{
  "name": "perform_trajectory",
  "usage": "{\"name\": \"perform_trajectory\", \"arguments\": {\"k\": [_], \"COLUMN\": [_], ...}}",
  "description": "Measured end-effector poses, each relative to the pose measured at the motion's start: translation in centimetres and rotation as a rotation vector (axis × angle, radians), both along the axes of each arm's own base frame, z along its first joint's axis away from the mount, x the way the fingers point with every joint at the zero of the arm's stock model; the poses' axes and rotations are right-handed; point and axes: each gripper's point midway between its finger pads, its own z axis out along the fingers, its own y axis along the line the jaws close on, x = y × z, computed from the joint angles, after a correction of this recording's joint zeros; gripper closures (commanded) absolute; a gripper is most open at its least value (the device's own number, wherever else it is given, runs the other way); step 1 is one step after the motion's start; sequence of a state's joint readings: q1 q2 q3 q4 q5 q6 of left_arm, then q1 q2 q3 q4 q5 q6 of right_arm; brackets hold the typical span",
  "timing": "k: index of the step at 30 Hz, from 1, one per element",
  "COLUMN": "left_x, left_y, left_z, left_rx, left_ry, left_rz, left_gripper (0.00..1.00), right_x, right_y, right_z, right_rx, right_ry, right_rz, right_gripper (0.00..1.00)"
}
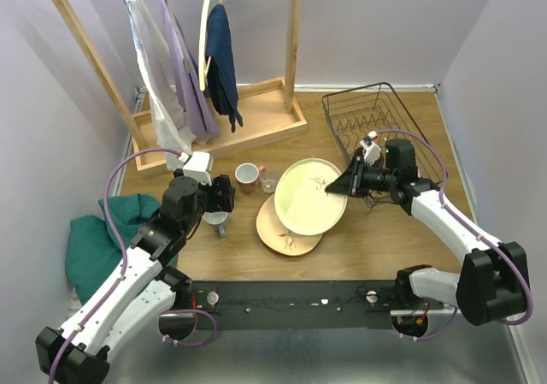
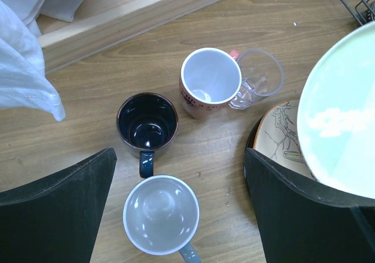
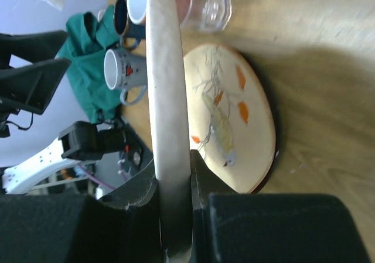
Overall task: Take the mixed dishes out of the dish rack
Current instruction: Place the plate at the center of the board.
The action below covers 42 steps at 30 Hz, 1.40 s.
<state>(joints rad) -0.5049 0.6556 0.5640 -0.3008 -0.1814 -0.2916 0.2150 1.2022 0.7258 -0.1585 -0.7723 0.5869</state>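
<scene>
The dark wire dish rack [image 1: 376,117] stands at the back right. My right gripper [image 1: 346,185] is shut on the right rim of a large cream plate [image 1: 308,196], seen edge-on in the right wrist view [image 3: 167,87]. That plate hangs tilted over a beige plate with a bird on it [image 1: 282,233], which lies flat on the table [image 3: 234,116]. My left gripper [image 2: 179,210] is open above a grey mug [image 2: 161,214]. A dark mug [image 2: 147,121], a pinkish mug [image 2: 210,81] and a clear glass [image 2: 258,75] stand just beyond it.
A wooden clothes rack [image 1: 171,59] with hanging garments fills the back left, its base board close behind the mugs. A teal cloth [image 1: 98,239] lies bunched at the table's left edge beside the left arm. Pale grey walls close in both sides.
</scene>
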Motion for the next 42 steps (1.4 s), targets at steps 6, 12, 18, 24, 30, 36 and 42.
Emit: {"name": "perform_trajectory", "arguments": {"k": [6,12,18,24,30,36,42], "left_x": [0.0,0.0,0.0,0.0,0.0,0.0,0.0], "left_y": [0.0,0.0,0.0,0.0,0.0,0.0,0.0], "left_z": [0.0,0.0,0.0,0.0,0.0,0.0,0.0], "left_rx": [0.0,0.0,0.0,0.0,0.0,0.0,0.0], "left_ry": [0.0,0.0,0.0,0.001,0.001,0.001,0.001], "left_rz": [0.0,0.0,0.0,0.0,0.0,0.0,0.0], "left_gripper": [0.01,0.01,0.01,0.01,0.01,0.01,0.01], "right_x": [-1.8,-2.5,-3.4,-4.4,-4.6,-4.7,-4.9], "right_y": [1.3,1.6,2.5,2.7,2.6,2.0,1.3], "right_z": [-1.8,-3.8,-5.5,-6.8,-7.0,-7.8,-8.4], "right_rx": [0.046,0.065,0.044,0.03,0.008,-0.066,-0.142], "right_ry": [0.085,0.162,0.222,0.264,0.269,0.276,0.291], "right_rz": [0.013,-0.002,0.031,0.051,0.068,0.076,0.084], "right_gripper": [0.99,0.99,0.98,0.86,0.66,0.48,0.37]}}
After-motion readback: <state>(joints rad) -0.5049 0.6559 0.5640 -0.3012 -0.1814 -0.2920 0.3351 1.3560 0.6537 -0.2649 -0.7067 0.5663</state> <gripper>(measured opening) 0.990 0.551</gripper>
